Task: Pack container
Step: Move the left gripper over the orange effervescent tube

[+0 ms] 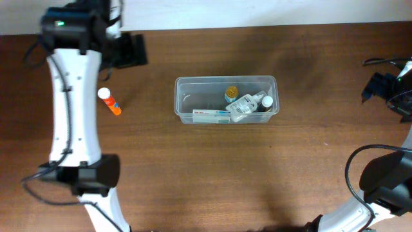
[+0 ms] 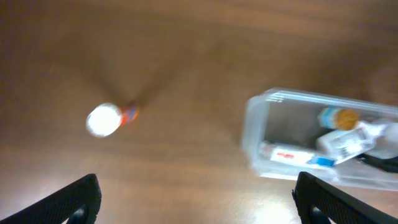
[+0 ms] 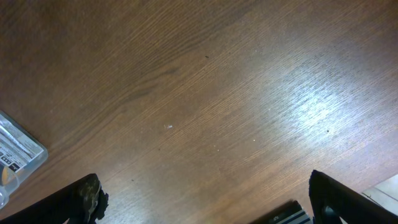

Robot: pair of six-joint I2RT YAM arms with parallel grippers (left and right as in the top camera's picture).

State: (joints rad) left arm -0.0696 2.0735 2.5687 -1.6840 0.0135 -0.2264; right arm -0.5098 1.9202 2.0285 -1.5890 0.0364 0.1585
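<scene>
The container (image 1: pixel 183 87) is a clear rectangular tub at the table's middle. Inside it lie a labelled white bottle (image 1: pixel 241 105), a yellow-capped bottle (image 1: pixel 230 92) and a flat white box (image 1: pixel 211 116). An orange tube with a white cap (image 1: pixel 109 101) lies on the wood to its left, outside it. My left gripper (image 1: pixel 134 50) hovers open at the back left. In the left wrist view, the tube (image 2: pixel 107 119) and the container (image 2: pixel 252 134) are both ahead of the left gripper (image 2: pixel 199 202), which holds nothing. My right gripper (image 1: pixel 381 87) hangs open at the far right, empty.
The left arm (image 1: pixel 72 109) stretches along the table's left side, close beside the tube. The right wrist view shows bare wood, one corner of the container (image 3: pixel 18 152) at its left edge, and a dark striped part (image 3: pixel 287 216) at the bottom.
</scene>
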